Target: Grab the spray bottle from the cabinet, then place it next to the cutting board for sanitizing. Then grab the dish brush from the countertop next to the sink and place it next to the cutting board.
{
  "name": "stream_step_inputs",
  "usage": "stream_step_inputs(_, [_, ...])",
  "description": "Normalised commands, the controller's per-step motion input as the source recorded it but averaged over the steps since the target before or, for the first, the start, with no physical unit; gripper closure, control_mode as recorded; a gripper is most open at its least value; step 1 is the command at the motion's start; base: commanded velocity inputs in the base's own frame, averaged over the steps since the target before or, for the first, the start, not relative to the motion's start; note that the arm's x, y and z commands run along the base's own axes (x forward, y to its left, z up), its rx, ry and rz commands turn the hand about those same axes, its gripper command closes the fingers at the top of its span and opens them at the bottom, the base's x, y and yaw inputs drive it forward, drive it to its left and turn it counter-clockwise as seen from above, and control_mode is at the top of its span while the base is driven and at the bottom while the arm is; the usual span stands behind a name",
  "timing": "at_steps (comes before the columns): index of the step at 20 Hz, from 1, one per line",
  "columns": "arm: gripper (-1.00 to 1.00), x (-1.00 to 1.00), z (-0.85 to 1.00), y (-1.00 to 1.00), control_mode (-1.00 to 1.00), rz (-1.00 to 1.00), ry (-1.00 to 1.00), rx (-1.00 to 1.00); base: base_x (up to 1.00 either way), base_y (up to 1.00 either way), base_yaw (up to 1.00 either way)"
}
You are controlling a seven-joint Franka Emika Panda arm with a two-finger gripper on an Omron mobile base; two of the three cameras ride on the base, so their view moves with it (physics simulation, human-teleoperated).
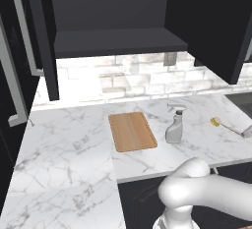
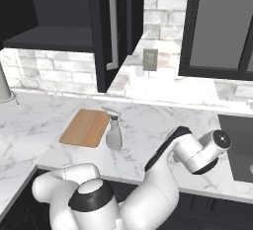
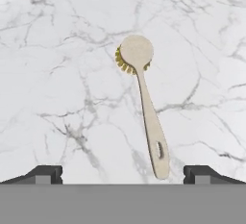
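White marble countertop (image 1: 69,139) with grey veining, pale brick backsplash behind, dark cabinet (image 1: 113,39) overhead with doors swung open and shelf bare.

Left to right along the counter in the left base view: cutting board (image 1: 132,131) lying flat, long side running near to far. Just right of it, not touching, spray bottle (image 1: 174,125) standing upright, nozzle toward the left. Judged: first half of task done. Further right, well apart from the bottle, dish brush (image 1: 225,126) lying flat, yellow head at its left end, pale handle running right toward the dark sink (image 1: 241,100) edge.

Hand view: dish brush (image 3: 144,103) seen from above against bare marble. Round head at the far end, back side up, yellow bristles peeking out from under its left and near edge. Handle thin, widening slightly toward the near end, with a small hanging slot there.

Gripper (image 3: 123,174) spread fully wide, nothing between the tips; handle's near end lying between the two tips, closer to the right one. No contact yet.

Handling, judged:
- light, stiff plastic; no fragility concern.
- handle smooth and narrow, lying low on the slab, so likely to slip or pivot under an off-centre pinch.
- bristle head heavier than the tail; a grab at the slot end likely to droop.
- best hold: mid-handle, jaws across the narrow width, descending until tips almost meet the marble.
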Motion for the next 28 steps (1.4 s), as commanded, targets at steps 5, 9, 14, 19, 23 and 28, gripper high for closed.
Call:
stream_step_inputs(5, [-1.00, 0.06, -0.13, 0.21, -1.00, 0.00, -0.10, 0.00, 0.00, 0.00, 0.00])
stream_step_inputs(9, [-1.00, 0.25, -0.07, 0.01, -1.00, 0.00, -0.04, 0.00, 0.00, 0.00, 0.00])
stream_step_inputs(14, [-1.00, 0.38, -0.02, 0.00, -1.00, 0.00, 0.00, 0.00, 0.00, 0.00, 0.00])
stream_step_inputs(19, [-1.00, 0.57, -0.01, 0.00, -1.00, 0.01, 0.02, 0.00, 0.00, 0.00, 0.00])
stream_step_inputs(23, [-1.00, 0.50, -0.13, 0.00, -1.00, 0.04, 0.09, 0.00, 0.00, 0.00, 0.00])
stream_step_inputs(28, [-1.00, 0.45, -0.22, -0.25, -1.00, 0.08, 0.12, 0.00, 0.00, 0.00, 0.00])
